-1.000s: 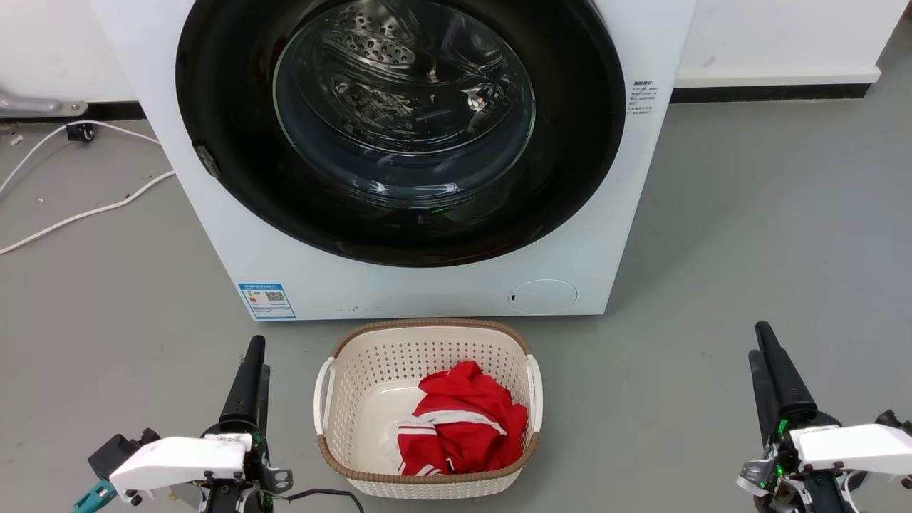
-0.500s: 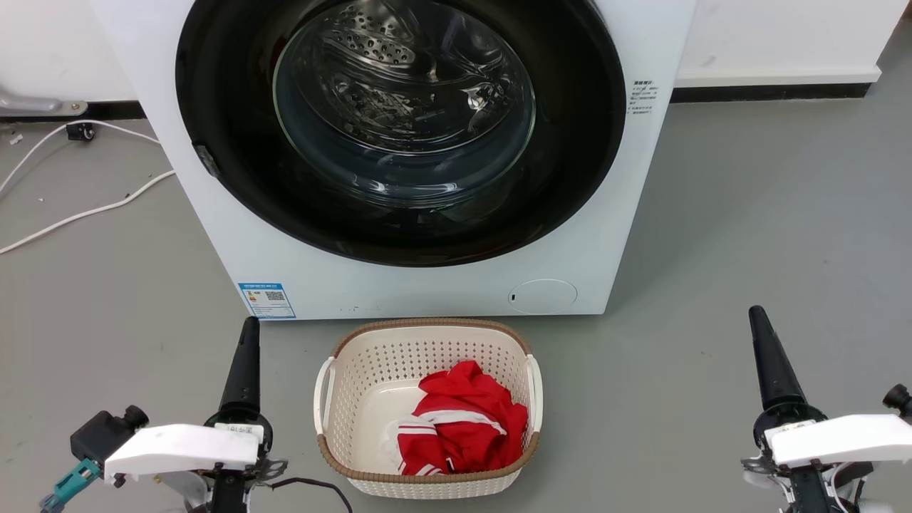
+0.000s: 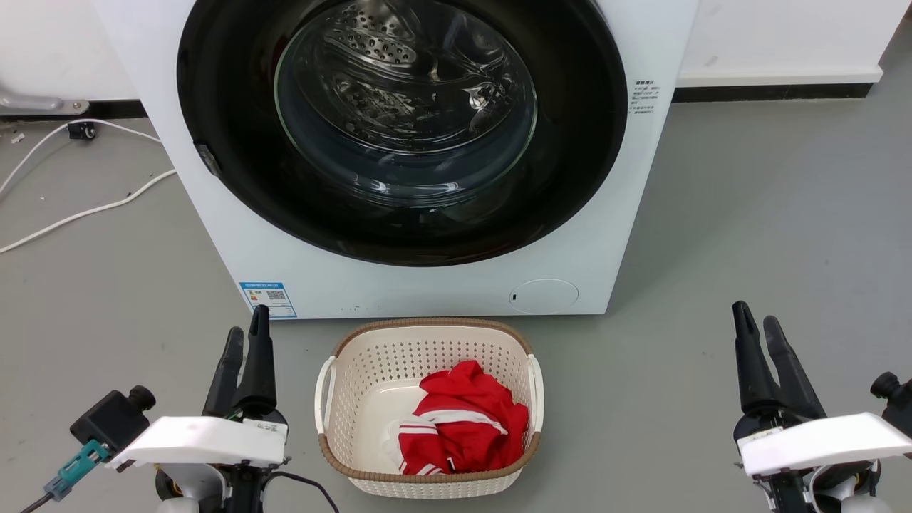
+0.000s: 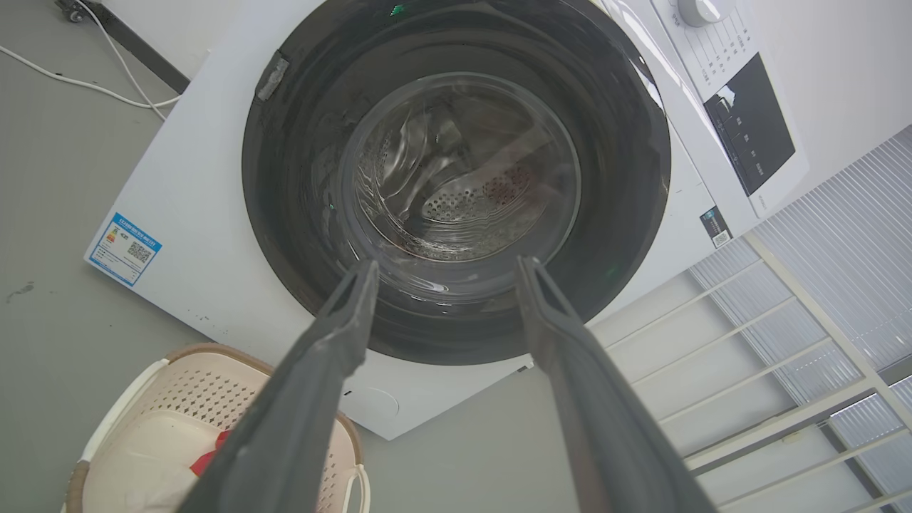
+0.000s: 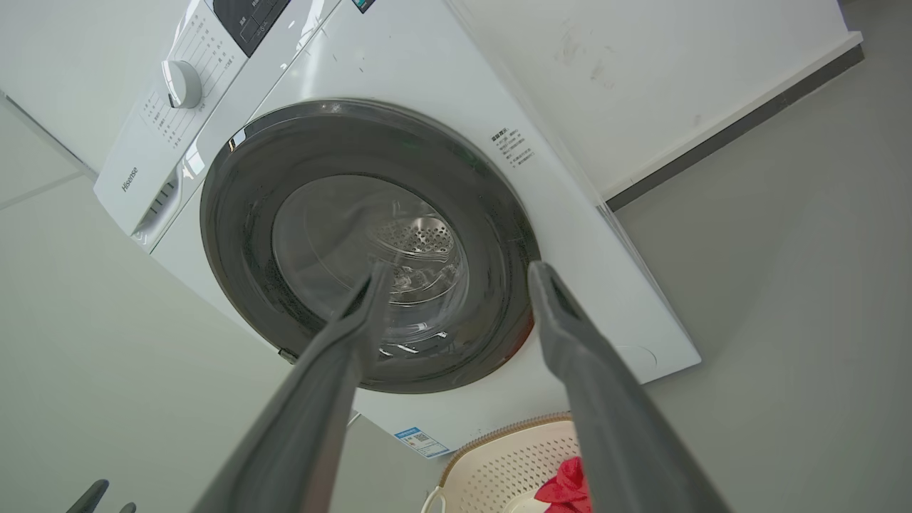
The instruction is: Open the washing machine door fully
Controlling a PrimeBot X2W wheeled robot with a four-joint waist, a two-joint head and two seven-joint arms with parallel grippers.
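- Ahead of you and further off than both hands, the washing machine door (image 3: pixel 405 107) looks shut, flat against the front of the washing machine (image 3: pixel 399 288). Its round face is turned toward you.
- Your left gripper (image 3: pixel 247 322) sits near and low on the left with its fingers parted and nothing between them. In the left wrist view they point up at the lower part of the glass.
- Your right gripper (image 3: pixel 755 313) sits near and low on the right, also parted and empty, and well apart from the machine.
- A small grey metal fitting (image 3: pixel 208 160) sits on the door's left rim. If that is the hinge side, the free edge lies on the right. I judge the right arm to be the nearer one for the pull, reaching up, away from you and a little leftward.
- Between the two grippers, just in front of the machine, stands a cream perforated basket (image 3: pixel 427 329). It holds a crumpled red garment (image 3: pixel 463 420) with white stripes, bunched toward its right side.
- Through the glass the drum shows perforated steel; whether anything lies inside it, you cannot tell.
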